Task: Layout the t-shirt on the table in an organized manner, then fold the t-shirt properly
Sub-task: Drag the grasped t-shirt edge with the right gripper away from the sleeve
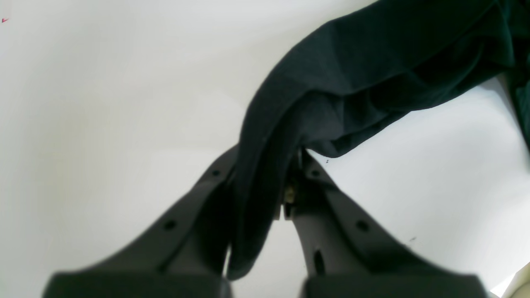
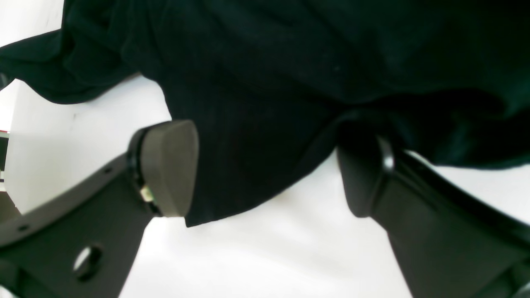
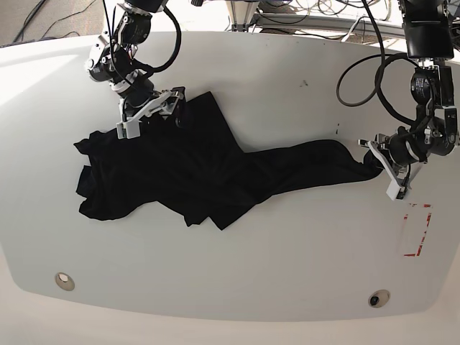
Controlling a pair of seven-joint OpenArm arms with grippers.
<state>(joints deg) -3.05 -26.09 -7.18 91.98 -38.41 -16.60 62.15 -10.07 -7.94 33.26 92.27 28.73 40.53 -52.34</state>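
The black t-shirt (image 3: 180,165) lies crumpled across the white table (image 3: 273,273), bunched at the left with a long strip stretched out to the right. My left gripper (image 3: 379,159) is at the tip of that strip. In the left wrist view the left gripper (image 1: 265,174) is shut on a fold of the t-shirt (image 1: 372,62). My right gripper (image 3: 152,113) is at the shirt's upper left edge. In the right wrist view the right gripper (image 2: 265,169) is open, with a corner of the t-shirt (image 2: 269,82) hanging between its fingers.
A red-outlined rectangle mark (image 3: 417,230) is on the table just below the left gripper. Two round metal fittings (image 3: 65,280) (image 3: 379,297) sit near the front edge. Black cables (image 3: 359,65) loop over the table's back right.
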